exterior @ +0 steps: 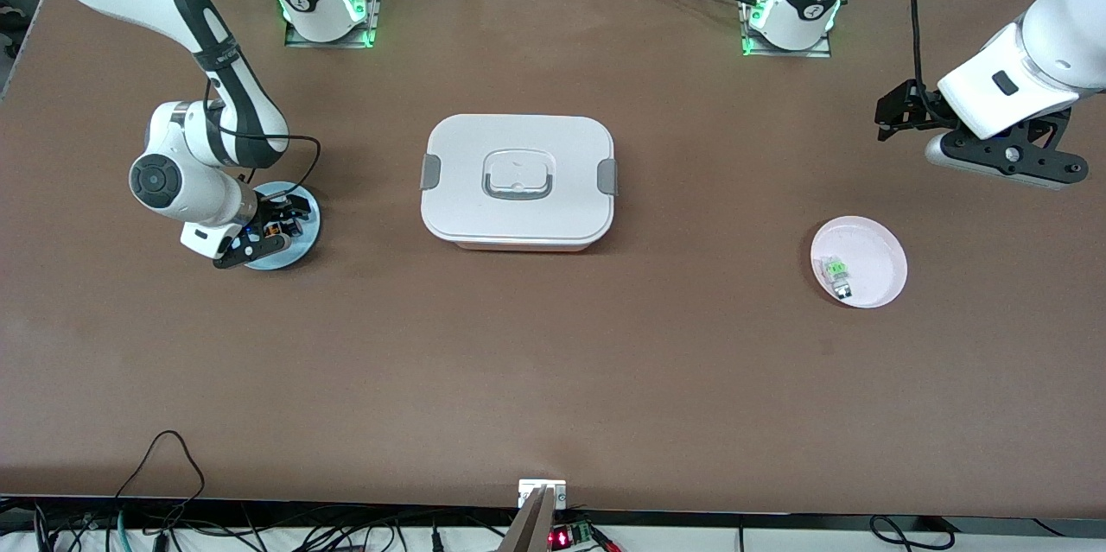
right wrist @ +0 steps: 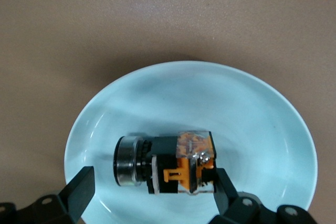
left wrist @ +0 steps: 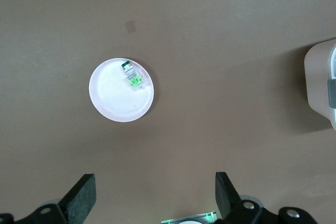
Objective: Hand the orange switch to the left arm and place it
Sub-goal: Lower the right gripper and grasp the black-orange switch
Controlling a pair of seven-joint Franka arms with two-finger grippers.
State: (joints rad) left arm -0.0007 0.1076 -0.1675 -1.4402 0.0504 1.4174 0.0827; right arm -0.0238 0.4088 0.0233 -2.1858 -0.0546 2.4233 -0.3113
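Observation:
The orange switch (right wrist: 168, 163), black and orange with a grey round end, lies on its side in a pale blue plate (right wrist: 236, 108) toward the right arm's end of the table (exterior: 275, 229). My right gripper (right wrist: 152, 182) is low over that plate (exterior: 304, 243), open, with its fingers on either side of the switch. One finger (right wrist: 223, 187) touches the orange end; the other stands apart from the grey end. My left gripper (exterior: 894, 110) is open and empty (left wrist: 155, 187), up in the air over the left arm's end of the table. The white box (exterior: 467, 189) sits mid-table between the two plates.
A pink plate (exterior: 877, 245) holding a small green and clear switch (exterior: 836, 273) lies toward the left arm's end; both also show in the left wrist view, plate (left wrist: 113, 98) and switch (left wrist: 132, 77). An edge of the box (left wrist: 321, 85) shows there too.

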